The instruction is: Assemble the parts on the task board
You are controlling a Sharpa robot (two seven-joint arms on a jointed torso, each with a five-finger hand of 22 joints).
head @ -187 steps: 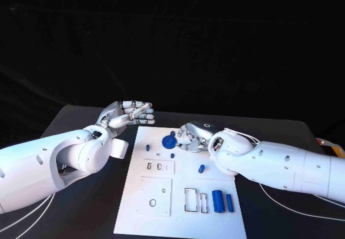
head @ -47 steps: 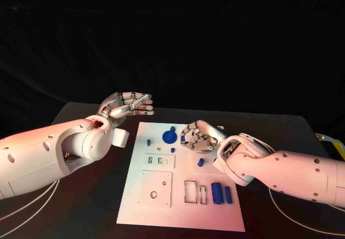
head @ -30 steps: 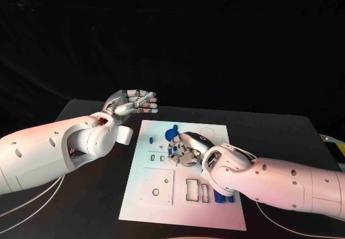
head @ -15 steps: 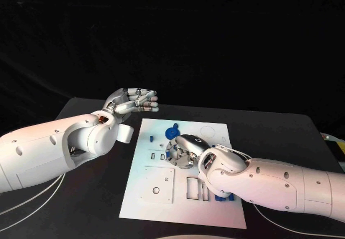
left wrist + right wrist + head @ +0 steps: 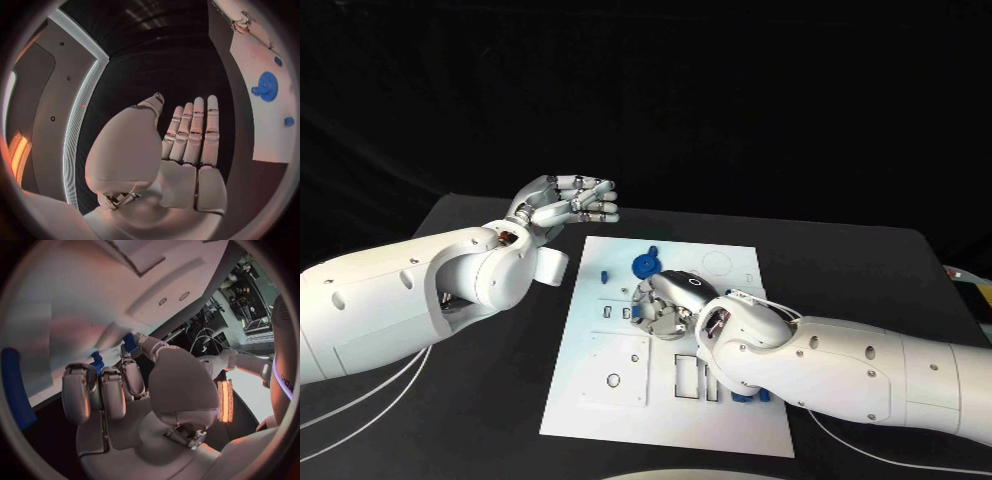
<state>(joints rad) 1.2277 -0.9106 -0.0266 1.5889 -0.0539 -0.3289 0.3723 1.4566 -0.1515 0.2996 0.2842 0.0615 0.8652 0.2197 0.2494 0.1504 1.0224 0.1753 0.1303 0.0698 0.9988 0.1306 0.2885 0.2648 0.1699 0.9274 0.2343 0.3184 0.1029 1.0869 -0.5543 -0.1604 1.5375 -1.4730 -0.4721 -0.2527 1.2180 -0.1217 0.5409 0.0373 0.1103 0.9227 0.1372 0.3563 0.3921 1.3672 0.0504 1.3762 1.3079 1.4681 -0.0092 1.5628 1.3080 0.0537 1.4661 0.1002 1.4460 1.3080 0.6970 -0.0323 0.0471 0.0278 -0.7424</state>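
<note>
The task board [image 5: 733, 420], a white plate, is laid lengthwise in the middle of the black worktop [image 5: 877, 260].

The left hand [image 5: 568, 203] is held up in the air beyond the board's far left corner, clear of the board and the worktop. In the left wrist view its fingers [image 5: 194, 135] are seen stretched out side by side with the thumb folded across the palm, and nothing is held in it.

The right hand [image 5: 664, 304] is held over the middle of the board, palm down, with its fingers bent toward the plate. In the right wrist view its fingers [image 5: 103, 390] are curled over the white surface, and a small blue peg [image 5: 97, 361] and a second small blue piece [image 5: 130, 343] are seen right at the fingertips. Whether either piece is pinched or merely touched cannot be told.

A blue gear [image 5: 645, 265] is seated on the far part of the board, just beyond the right hand, and it is also seen in the left wrist view [image 5: 267, 86]. A small blue pin [image 5: 604, 274] is stood to its left. Near the board's near right part, blue blocks [image 5: 750, 396] are partly hidden under the right forearm. Rectangular slots [image 5: 684, 378] and a raised square panel [image 5: 617, 370] with holes are seen on the near half.
</note>
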